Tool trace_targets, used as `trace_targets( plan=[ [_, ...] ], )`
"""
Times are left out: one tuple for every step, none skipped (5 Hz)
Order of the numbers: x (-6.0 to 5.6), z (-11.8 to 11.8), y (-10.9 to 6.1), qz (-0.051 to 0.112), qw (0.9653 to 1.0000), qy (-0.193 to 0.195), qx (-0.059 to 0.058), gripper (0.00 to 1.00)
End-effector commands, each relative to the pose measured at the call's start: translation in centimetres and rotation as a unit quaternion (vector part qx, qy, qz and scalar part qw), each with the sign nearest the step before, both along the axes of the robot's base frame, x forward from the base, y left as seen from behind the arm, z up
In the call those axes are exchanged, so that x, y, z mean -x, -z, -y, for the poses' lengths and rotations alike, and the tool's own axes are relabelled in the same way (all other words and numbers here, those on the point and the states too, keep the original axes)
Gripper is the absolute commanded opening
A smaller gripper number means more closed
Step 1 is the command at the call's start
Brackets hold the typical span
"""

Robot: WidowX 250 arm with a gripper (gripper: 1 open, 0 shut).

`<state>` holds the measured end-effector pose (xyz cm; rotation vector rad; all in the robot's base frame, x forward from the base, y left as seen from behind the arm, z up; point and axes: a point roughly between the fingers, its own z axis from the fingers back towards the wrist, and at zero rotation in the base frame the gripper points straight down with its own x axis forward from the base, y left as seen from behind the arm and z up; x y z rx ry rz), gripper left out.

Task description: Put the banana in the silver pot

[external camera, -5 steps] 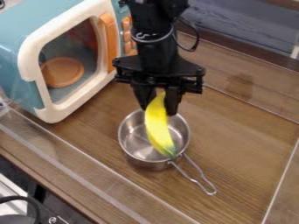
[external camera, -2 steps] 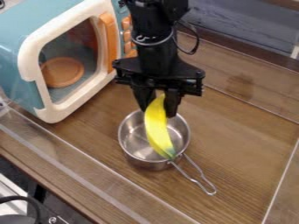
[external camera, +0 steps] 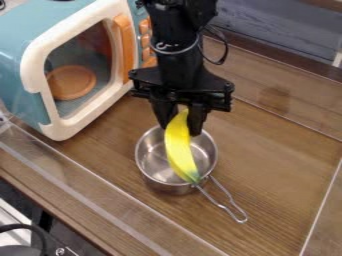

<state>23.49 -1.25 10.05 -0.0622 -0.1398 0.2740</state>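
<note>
Over silver pot (external camera: 151,165), banana (external camera: 179,148) barely moved

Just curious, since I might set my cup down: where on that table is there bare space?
Bare wood lies right of the silver pot, out to the table's right edge, and in front of the microwave at lower left. It is crowded at the middle, where the claw holds the banana over the pot.

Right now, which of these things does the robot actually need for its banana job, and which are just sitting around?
Part of the job:
- banana, held by the gripper
- silver pot, directly below

Just lying about:
- toy microwave
- orange dish inside it
</note>
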Motion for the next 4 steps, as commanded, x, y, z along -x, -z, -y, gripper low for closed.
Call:
trace_targets(
  plan=[
    [-0.17, 0.07, -0.98, 0.019, 0.9998, 0.005, -0.004, 0.0],
    [-0.14, 0.1, -0.99, 0.019, 0.9998, 0.006, -0.005, 0.0],
    [-0.11, 0.11, -1.0, 0.018, 0.9998, 0.007, -0.007, 0.0],
    [-0.14, -0.01, -1.0, 0.017, 0.9998, 0.005, -0.008, 0.0]
  ],
)
